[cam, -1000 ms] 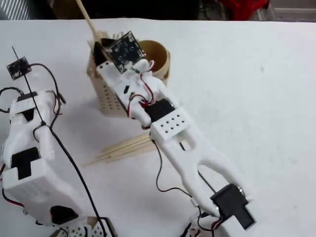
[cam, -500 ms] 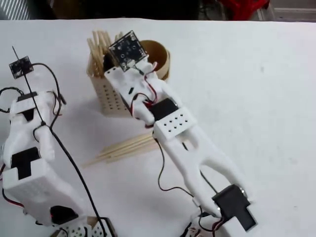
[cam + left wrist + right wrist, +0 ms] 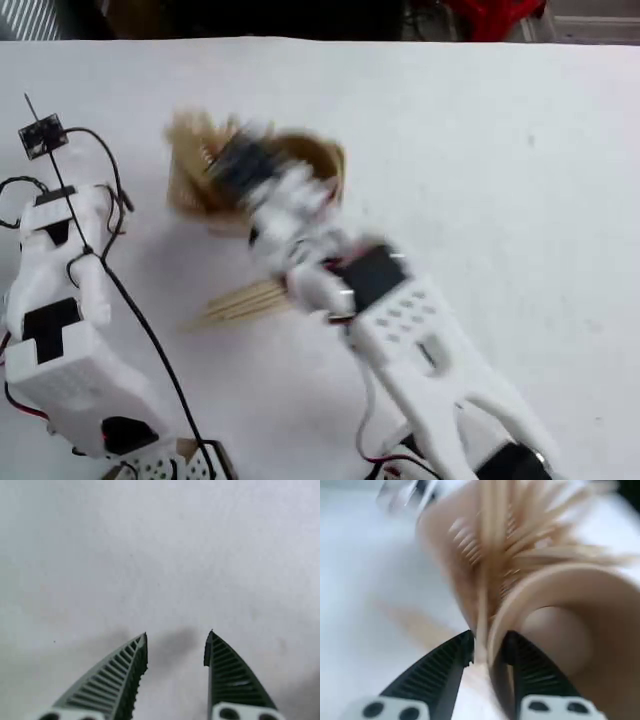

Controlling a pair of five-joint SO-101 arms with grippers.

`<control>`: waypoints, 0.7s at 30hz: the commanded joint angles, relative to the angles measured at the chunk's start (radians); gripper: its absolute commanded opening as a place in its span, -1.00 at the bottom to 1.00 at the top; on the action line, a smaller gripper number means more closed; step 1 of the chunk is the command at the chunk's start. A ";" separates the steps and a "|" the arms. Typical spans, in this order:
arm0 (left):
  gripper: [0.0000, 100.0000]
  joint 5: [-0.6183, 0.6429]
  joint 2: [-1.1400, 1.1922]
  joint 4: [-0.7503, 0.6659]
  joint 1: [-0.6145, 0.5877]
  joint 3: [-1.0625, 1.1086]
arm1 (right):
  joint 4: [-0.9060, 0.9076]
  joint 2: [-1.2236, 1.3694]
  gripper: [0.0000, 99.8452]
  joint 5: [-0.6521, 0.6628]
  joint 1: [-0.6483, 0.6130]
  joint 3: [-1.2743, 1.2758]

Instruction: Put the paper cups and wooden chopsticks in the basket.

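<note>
In the high view, a basket (image 3: 190,190) of wooden chopsticks (image 3: 195,135) is seen at the far left of the table (image 3: 520,150). A paper cup (image 3: 325,160) is at its right side. Whether the cup is inside cannot be told. Both are partly covered by the right arm (image 3: 410,330), stretched over from the near right. Loose chopsticks (image 3: 240,300) are lying nearer, partly under that arm. The left arm (image 3: 55,300) is folded at the left edge.

In the left wrist view, the left gripper (image 3: 175,639) is held wide open over the table, and nothing is held.

In the right wrist view, the right gripper (image 3: 487,649) is found at the cup's rim, with one chopstick against it. Whether anything is gripped cannot be told.
</note>
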 commanded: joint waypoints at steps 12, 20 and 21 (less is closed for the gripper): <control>-0.60 -0.014 -0.004 -0.018 0.024 -0.008 | 0.028 0.156 -0.69 0.132 0.125 -0.272; -0.60 -0.014 -0.004 -0.018 0.024 -0.008 | 0.220 0.496 -0.68 0.126 0.130 -0.756; -0.60 -0.014 -0.004 -0.018 0.024 -0.008 | 0.248 0.519 -0.68 0.126 0.131 -0.802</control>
